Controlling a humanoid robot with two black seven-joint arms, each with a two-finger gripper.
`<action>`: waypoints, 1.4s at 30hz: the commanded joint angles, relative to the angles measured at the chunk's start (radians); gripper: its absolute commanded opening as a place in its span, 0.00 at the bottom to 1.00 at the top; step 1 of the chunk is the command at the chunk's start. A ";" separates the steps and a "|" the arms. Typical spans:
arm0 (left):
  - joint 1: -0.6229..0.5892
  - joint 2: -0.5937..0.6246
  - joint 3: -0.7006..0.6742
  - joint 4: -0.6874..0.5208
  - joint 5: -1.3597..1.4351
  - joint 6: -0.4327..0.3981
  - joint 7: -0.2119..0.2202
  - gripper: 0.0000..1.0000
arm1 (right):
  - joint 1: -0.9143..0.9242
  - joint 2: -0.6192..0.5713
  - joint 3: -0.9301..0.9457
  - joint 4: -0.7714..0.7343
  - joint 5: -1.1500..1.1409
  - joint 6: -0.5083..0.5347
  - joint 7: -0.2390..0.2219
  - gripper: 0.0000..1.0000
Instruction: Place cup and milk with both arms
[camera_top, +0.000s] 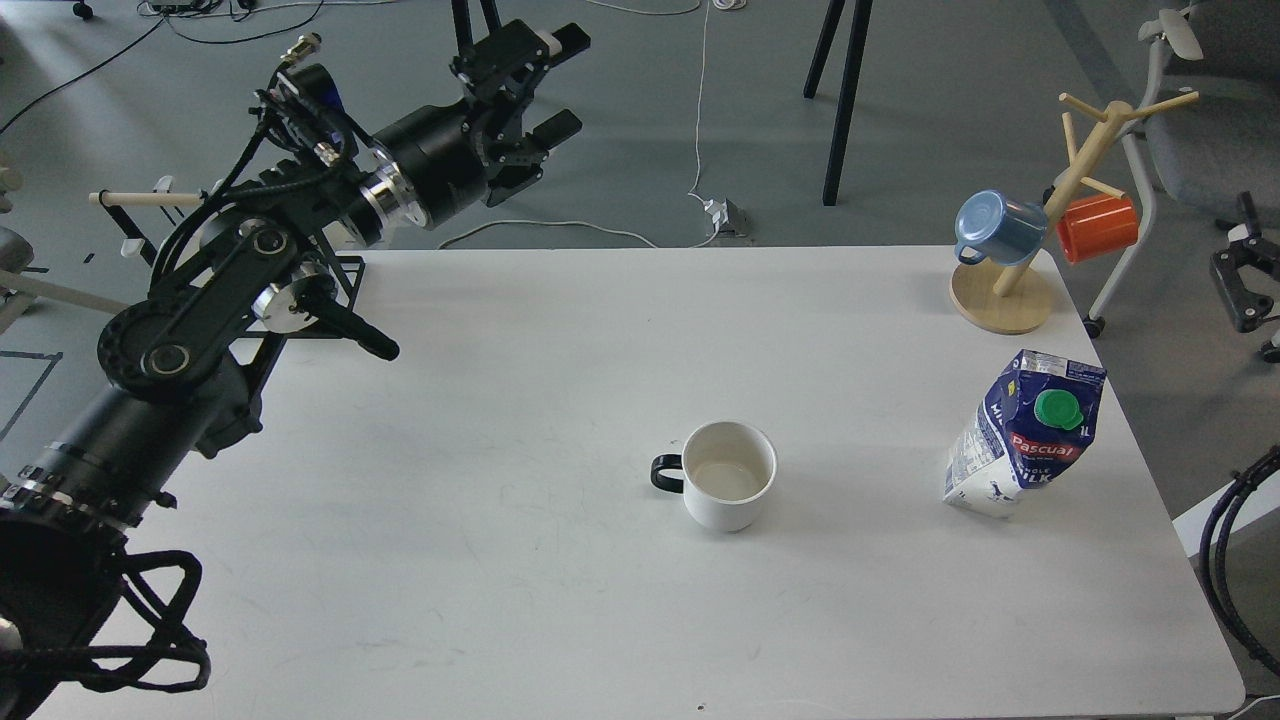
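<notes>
White ceramic mug (729, 476), black loop handle facing left, is best approached from that side by the left gripper (535, 90), raised far-left, prongs spread, empty; right gripper partly seen at the right edge.

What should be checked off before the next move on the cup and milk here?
1. Cup upright on table, handle facing left: ok.
2. Milk carton standing, green cap on: ok.
3. Left end effector open, empty: ok.
4. Left end effector near cup: not ok, raised past the far table edge.
5. Right end effector in view: ok, partly, at the right edge.
6. Cup and carton apart: ok.
</notes>
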 joint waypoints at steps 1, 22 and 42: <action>0.020 0.041 -0.044 0.039 -0.313 -0.001 -0.002 0.99 | -0.218 0.013 0.021 0.100 0.001 0.000 0.021 0.99; 0.139 0.126 -0.150 0.274 -0.832 -0.016 -0.002 0.99 | -0.460 0.168 -0.182 0.140 -0.016 0.000 0.009 0.99; 0.159 0.147 -0.148 0.276 -0.831 -0.011 -0.002 0.99 | -0.237 0.358 -0.283 -0.041 -0.039 0.000 0.013 0.97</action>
